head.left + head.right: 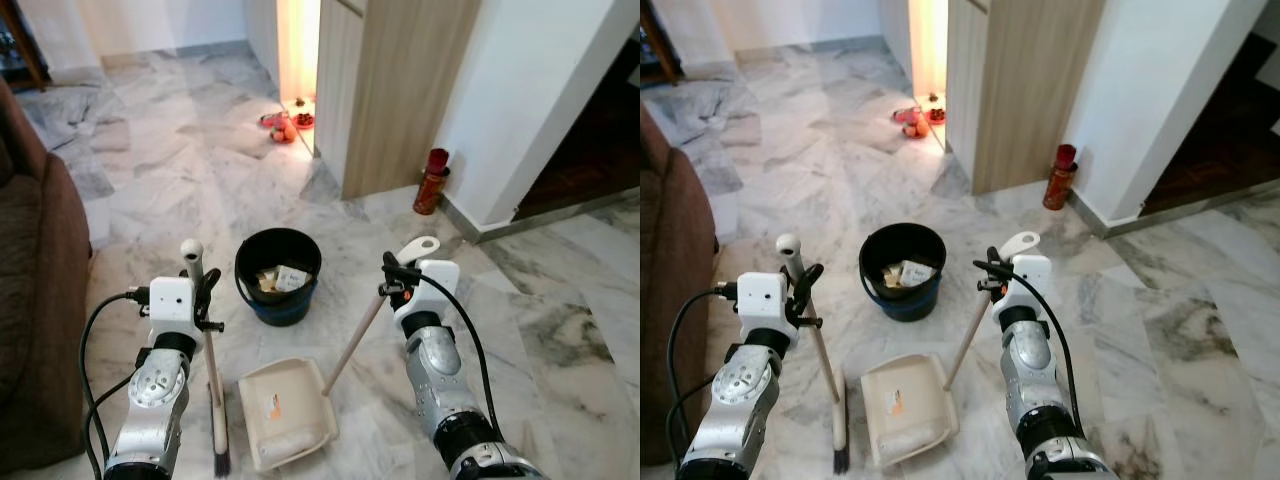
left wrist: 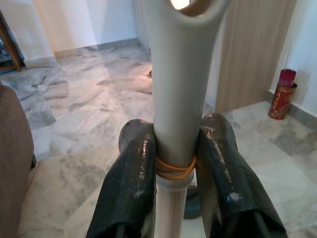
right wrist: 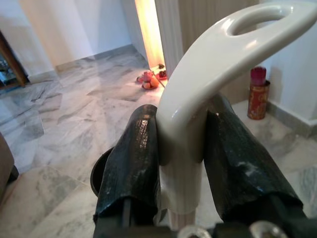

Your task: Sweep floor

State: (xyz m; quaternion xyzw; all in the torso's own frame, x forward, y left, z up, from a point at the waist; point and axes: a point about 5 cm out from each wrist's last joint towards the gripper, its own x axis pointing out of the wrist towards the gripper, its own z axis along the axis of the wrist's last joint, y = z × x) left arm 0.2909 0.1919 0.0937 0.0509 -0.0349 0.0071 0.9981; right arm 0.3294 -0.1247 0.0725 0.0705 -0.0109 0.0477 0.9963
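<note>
So the broom [image 1: 212, 385] stands nearly upright right under the left pincer [image 2: 173, 148], brush end down on the marble floor [image 1: 560, 330], rounded handle tip poking up just above the fingers [image 2: 130, 173]. Those fingers are pinching the pale handle from both sides, right where a yellow rubber band [image 2: 174, 171] wraps it (you can see it clearly from the wrist cam).

The dustpan [image 1: 285, 412] lies flat on the floor between the two arms, down and inward from the right pincer [image 3: 182, 148], just beside the broom's bristles. Its long wooden stick slants up to the right pincer, which is clamped on the cream looped grip [image 3: 213, 64] at the top, one black finger pressed on each side.

Just beyond both pincers, about midway between them, sits a black bucket [image 1: 278, 272] with some paper scraps inside, close to the dustpan's far edge.

Further out past the right pincer there's a red tin [image 1: 432, 182] on the floor against the white wall, next to a wooden cabinet [image 1: 395, 90]. A few small red and orange bits [image 1: 283, 126] lie by the lit gap beside the cabinet. A brown sofa [image 1: 35, 290] runs along outside the left arm.
</note>
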